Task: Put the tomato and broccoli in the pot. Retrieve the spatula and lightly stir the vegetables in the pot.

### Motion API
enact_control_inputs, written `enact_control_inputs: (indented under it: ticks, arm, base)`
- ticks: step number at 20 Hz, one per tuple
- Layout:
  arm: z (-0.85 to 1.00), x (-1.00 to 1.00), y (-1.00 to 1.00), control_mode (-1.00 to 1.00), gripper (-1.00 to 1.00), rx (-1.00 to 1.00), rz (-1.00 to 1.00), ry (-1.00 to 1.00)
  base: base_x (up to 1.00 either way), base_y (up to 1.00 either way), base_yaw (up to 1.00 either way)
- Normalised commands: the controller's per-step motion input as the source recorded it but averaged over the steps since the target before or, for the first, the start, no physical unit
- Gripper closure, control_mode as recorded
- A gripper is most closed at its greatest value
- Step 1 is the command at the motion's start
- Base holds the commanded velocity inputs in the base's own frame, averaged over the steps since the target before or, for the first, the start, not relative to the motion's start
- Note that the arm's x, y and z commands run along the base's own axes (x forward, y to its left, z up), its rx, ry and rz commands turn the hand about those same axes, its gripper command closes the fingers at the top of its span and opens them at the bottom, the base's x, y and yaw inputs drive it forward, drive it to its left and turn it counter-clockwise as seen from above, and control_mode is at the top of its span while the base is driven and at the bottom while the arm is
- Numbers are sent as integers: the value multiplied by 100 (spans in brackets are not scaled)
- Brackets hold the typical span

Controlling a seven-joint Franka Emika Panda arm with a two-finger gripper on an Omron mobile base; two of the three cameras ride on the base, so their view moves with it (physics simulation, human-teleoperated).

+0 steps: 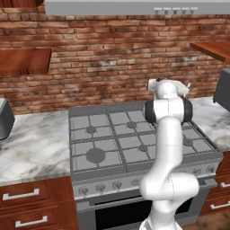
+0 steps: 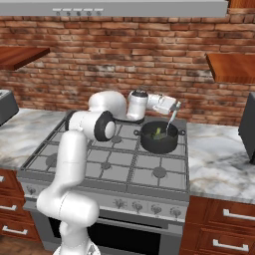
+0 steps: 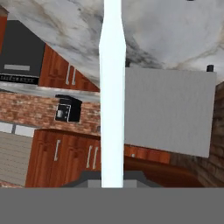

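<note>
Your arm (image 2: 99, 122) reaches over the stove (image 2: 112, 164) toward its back right burner, where the pot (image 2: 159, 137) sits. In the right base view you see the tool (image 2: 172, 105) above the pot's far rim, pinching the spatula (image 2: 172, 118) by its pale handle. The handle slants down from the tool into the pot. The spatula's head is visible inside the pot, but you cannot tell whether it touches the food.

Inside the pot you can make out a green patch, the broccoli (image 2: 157, 131), lying toward the near side. The tomato cannot be made out from this angle.

In the hand view the handle (image 3: 112, 94) runs as a pale strip straight up the middle of the frame, with the tool's jaws pressed on it at the bottom. Behind it you see marble desk (image 3: 175, 30), wooden cabinets (image 3: 61, 162) and brick wall, all rolled with the hand.

In the left base view the arm's upper link (image 1: 168, 110) blocks the pot. The marble desk flanks the stove on both sides, and the hood (image 2: 134, 7) hangs above.
</note>
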Motion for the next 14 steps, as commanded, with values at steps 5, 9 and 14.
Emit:
enact_control_inputs:
  ticks: [5,9,14]
  arm:
    - [-3,-11,24,-100,100,-1,-1,0]
    - [0,0,13,-100,100,-1,0,0]
    - [-16,0,7,-100,100,-6,0,0]
  base:
    - [0,0,0]
    - [0,0,0]
    - [0,0,0]
